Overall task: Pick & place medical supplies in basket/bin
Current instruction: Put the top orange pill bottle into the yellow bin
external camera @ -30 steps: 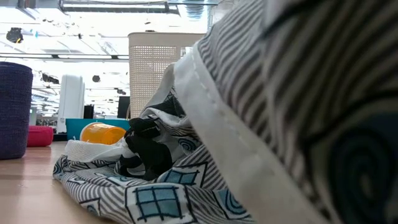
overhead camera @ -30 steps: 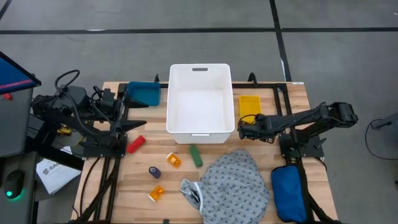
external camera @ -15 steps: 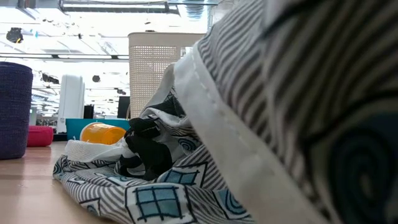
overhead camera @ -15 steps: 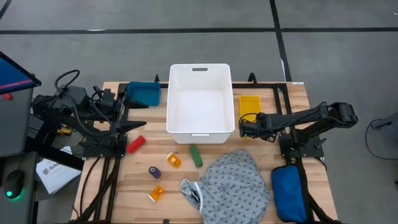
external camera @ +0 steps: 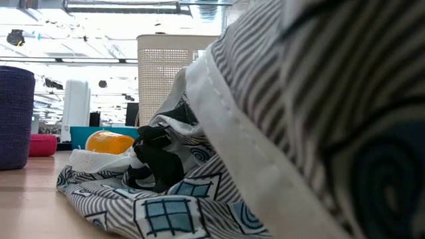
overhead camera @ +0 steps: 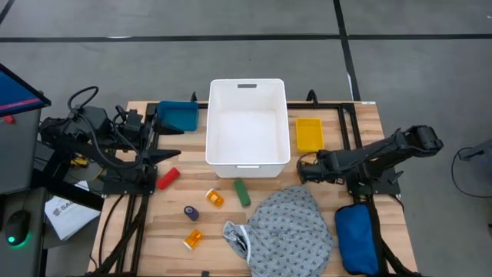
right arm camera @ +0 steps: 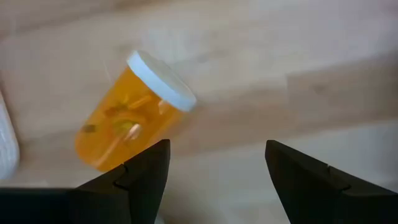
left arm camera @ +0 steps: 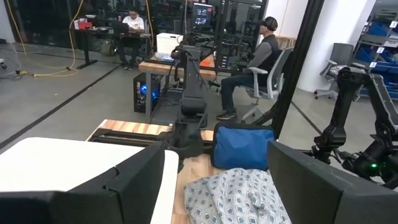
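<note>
Right gripper [right arm camera: 214, 163] spread, pill bottle [right arm camera: 130, 112] label unreadable

The bin [overhead camera: 247, 123] is white. The gown [overhead camera: 292, 229] is grey with a small dark print, striped at its hem. 3 pill bottles [overhead camera: 214, 198] [overhead camera: 193, 239] [right arm camera: 134, 112] are orange, white-capped. Small pieces: red [overhead camera: 167, 178], green [overhead camera: 243, 192], purple [overhead camera: 191, 212]. The pouch [overhead camera: 357, 238] is blue; the trays are teal [overhead camera: 177, 115] and yellow [overhead camera: 309, 134]. The surface [overhead camera: 154, 223] is pale wood.

Both arms are matte black — the left arm [overhead camera: 100, 146] trails looped black cables, the right arm [overhead camera: 377, 154] shows chunky jointed segments and blocky fingers [right arm camera: 143, 171].
</note>
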### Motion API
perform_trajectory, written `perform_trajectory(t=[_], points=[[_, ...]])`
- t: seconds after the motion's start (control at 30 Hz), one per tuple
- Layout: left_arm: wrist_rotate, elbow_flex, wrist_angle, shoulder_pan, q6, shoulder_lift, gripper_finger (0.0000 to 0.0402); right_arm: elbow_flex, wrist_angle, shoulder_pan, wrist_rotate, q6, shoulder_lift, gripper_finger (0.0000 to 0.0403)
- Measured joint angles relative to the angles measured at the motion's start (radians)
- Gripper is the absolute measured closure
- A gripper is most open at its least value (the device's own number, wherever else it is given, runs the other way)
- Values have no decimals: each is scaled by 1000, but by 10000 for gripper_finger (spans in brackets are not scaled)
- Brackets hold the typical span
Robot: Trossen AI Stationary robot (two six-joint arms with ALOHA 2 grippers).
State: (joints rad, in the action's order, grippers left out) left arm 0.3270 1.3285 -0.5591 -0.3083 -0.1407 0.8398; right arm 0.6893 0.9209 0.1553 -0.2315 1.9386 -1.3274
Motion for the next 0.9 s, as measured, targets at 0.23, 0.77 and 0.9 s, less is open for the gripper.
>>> perform_trajectory(t=[0.23,0.77,0.9], points=[[-11,0,1,0,-16,11,128,74,101,153,-113,128,0,143],[-21,0,2,0,-27,60,128,253,140,272,-179,-1442,1,143],[-21,0,2,0,-29,88,128,252,152,293,-123,-1778,1,143]])
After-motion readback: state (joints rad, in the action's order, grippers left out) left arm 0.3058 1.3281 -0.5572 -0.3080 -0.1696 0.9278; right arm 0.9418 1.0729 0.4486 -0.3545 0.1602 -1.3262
